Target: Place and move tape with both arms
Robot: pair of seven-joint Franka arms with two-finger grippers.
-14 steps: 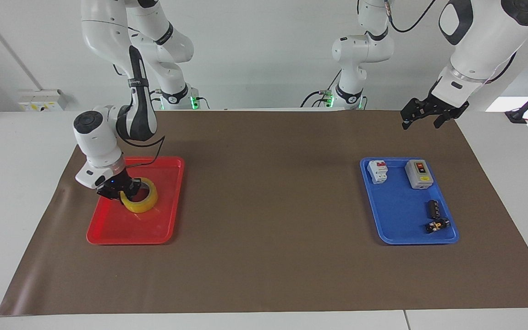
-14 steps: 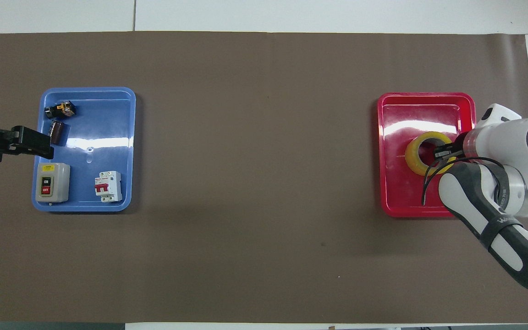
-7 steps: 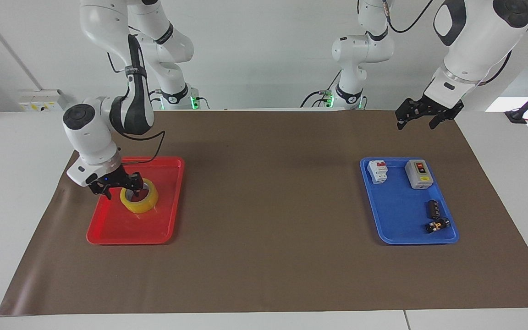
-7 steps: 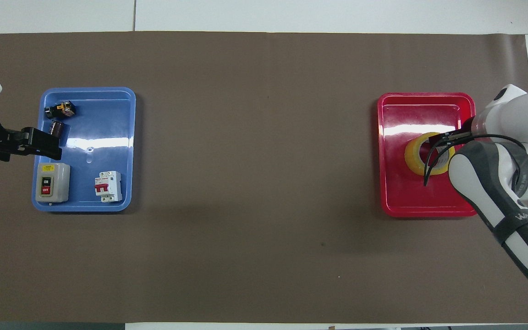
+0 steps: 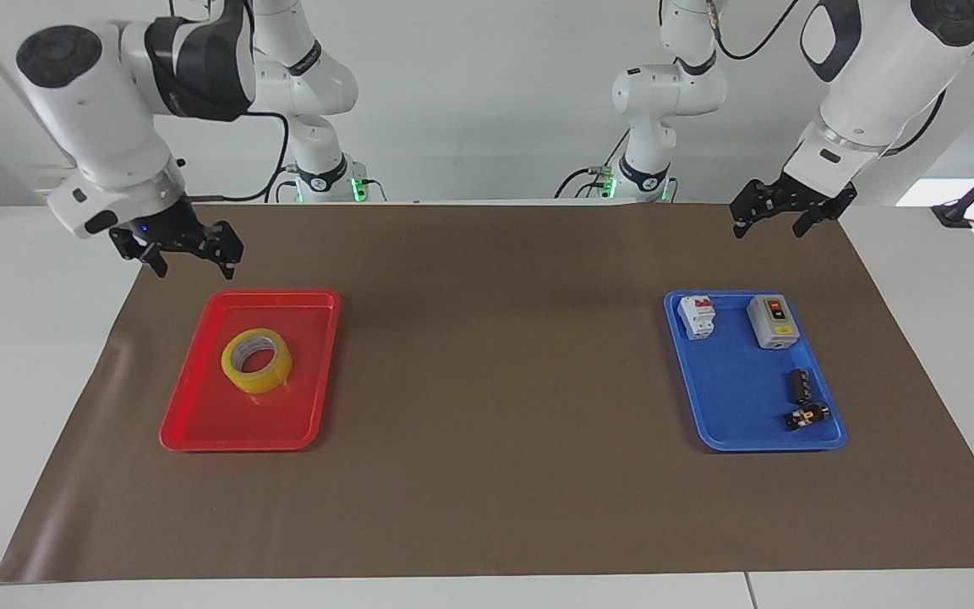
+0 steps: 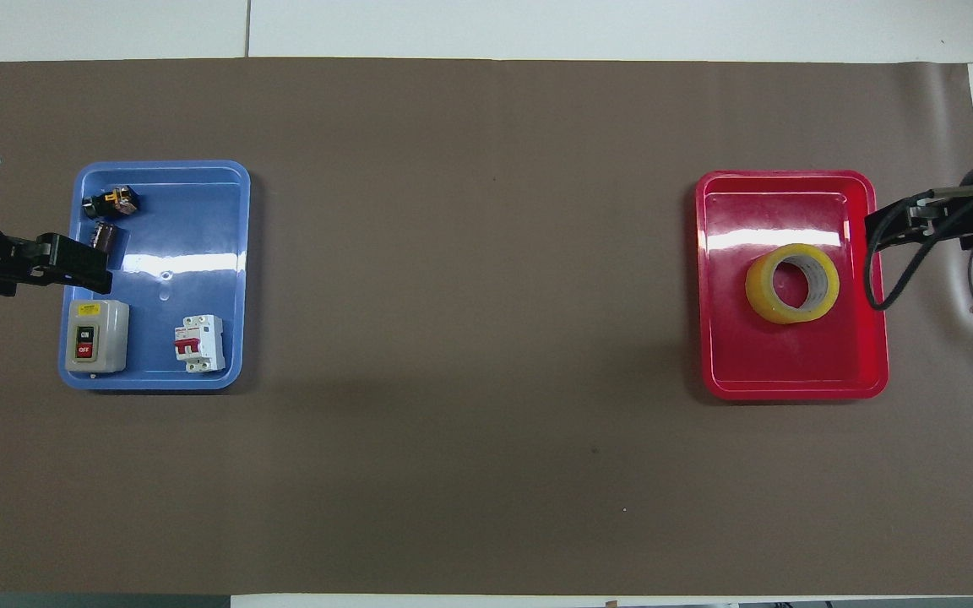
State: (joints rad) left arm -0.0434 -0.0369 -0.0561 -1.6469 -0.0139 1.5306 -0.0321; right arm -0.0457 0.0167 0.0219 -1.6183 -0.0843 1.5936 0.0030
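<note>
So the tape (image 5: 256, 360) is sitting flat in the red tray (image 5: 199, 423) toward the right arm's end of the bench (image 5: 495, 507), hole facing up, roughly mid-tray and a bit toward the edge nearer the robots. Nothing is touching it. In the overhead view the roll (image 6: 792, 283) shows its whitish core inside the yellow ring, and the tray's rim (image 6: 790, 390) frames it with bare red on all sides.

The right end effector (image 5: 187, 251) is up in the air over the brown mat, just off the tray's outer long side, fingers spread apart and holding nothing. From overhead only its tip (image 6: 896, 221) shows, at the tray's outer edge, with a black cable looping down beside it.

The left end effector (image 5: 779, 211) hangs over the mat at the left arm's end, above the blue tray's outer edge. Its fingers are apart too, empty.

The blue tray holds a grey ON/OFF switch box (image 5: 773, 320) and a white circuit breaker with a red lever (image 5: 697, 315) side by side along the edge nearer the robots, plus a dark cylindrical part (image 5: 798, 385) and a small black-and-yellow component (image 5: 807, 415) farther out. Brown mat (image 5: 495, 381) covers most of the bench.
</note>
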